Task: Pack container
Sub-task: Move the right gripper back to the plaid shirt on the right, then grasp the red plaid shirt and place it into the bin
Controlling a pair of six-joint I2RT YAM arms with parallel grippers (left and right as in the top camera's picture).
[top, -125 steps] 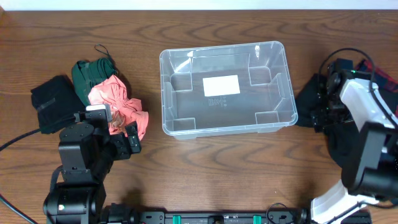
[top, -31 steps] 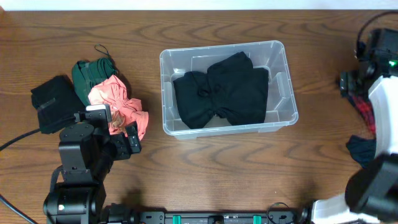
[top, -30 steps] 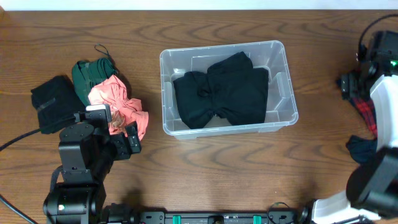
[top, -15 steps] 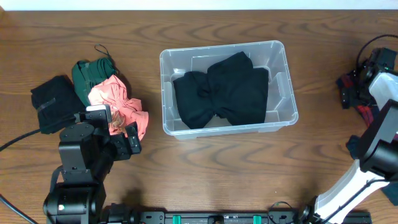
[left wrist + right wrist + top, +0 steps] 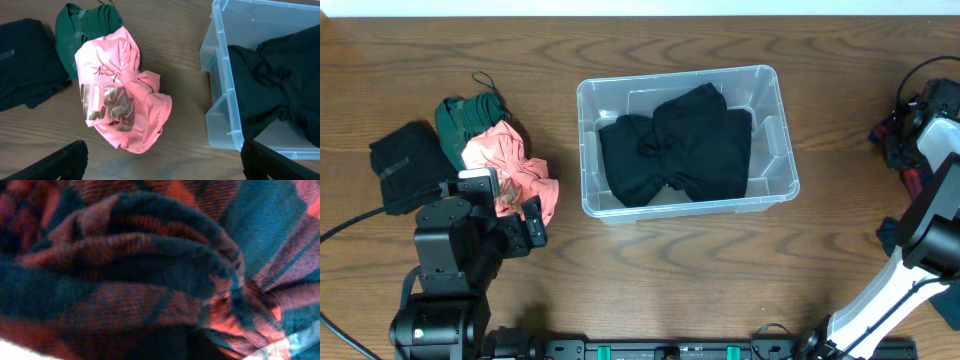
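The clear plastic container (image 5: 788, 186) stands mid-table with a black garment (image 5: 675, 150) lying inside it. My left gripper (image 5: 527, 229) hovers open over bare wood just below a pink cloth (image 5: 510, 170); its dark fingertips (image 5: 55, 162) sit at the lower corners of the left wrist view, with the container wall (image 5: 220, 90) to the right. At the table's far right edge my right gripper (image 5: 902, 135) is pressed down into a red and teal plaid cloth (image 5: 150, 265), which fills the right wrist view and hides the fingers.
A green cloth (image 5: 460, 118) and a black cloth (image 5: 405, 165) lie left of the pink one. A dark blue cloth (image 5: 888, 235) lies near the right edge, below the plaid cloth (image 5: 912, 180).
The container, empty in the oldest frame, now holds the black garment. Over the last second the right arm has dropped onto the plaid cloth at the right edge. The left arm is still.
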